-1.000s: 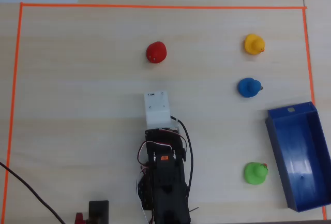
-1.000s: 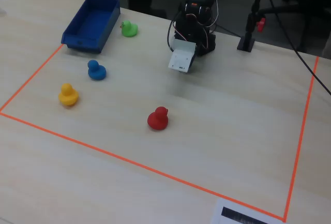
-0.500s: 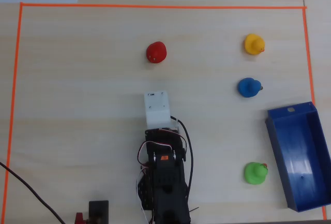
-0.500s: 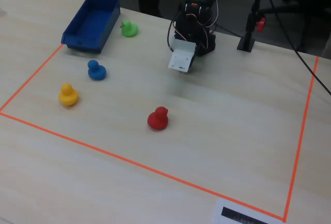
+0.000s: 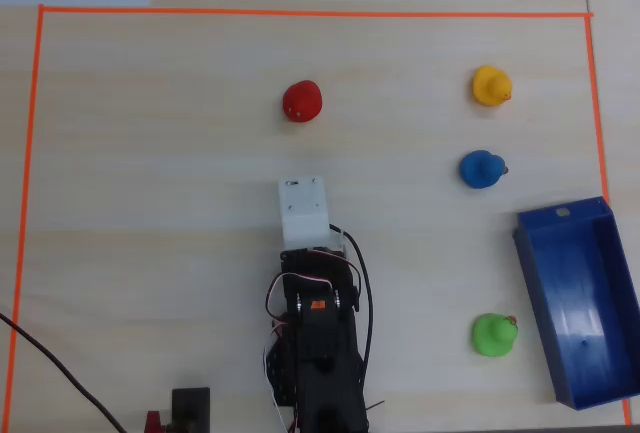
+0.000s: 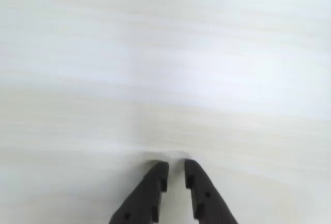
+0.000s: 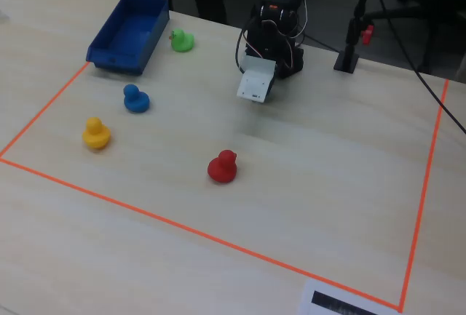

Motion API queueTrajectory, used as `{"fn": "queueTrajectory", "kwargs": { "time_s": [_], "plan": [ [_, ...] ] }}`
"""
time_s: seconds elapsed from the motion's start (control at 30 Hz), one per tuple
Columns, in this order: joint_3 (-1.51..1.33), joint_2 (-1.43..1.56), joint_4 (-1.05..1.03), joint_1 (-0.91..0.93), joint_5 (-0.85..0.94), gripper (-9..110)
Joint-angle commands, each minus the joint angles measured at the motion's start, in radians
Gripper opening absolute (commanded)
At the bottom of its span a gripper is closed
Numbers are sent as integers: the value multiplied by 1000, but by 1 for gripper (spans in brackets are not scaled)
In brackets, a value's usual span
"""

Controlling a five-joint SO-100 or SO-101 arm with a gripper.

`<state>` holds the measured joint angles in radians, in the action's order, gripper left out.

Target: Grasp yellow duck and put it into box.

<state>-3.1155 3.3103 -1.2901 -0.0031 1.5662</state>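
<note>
Nothing is visibly changing between the earlier pictures and now. In the overhead and fixed views, no duck is shifting on the surface (image 5: 150,203), and the arm (image 5: 315,343) is showing no movement at 6 o'clock.

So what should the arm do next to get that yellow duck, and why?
Probably swing toward the yellow duck. The gripper hangs over bare table with its jaws nearly closed and nothing between them, and the duck sits far to the upper right in the overhead view, beyond the blue duck.
</note>
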Motion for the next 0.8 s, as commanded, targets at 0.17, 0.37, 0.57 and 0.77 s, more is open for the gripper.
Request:
{"fn": "queueTrajectory", "kwargs": {
  "time_s": [0.17, 0.37, 0.57, 0.77],
  "plan": [
    [110, -95, 508, 69, -172, 0],
    [287, -443, 902, 158, -258, 0],
    [641, -902, 1121, 313, -399, 1],
    [994, -1270, 1178, 476, -503, 6]
  ]
}}
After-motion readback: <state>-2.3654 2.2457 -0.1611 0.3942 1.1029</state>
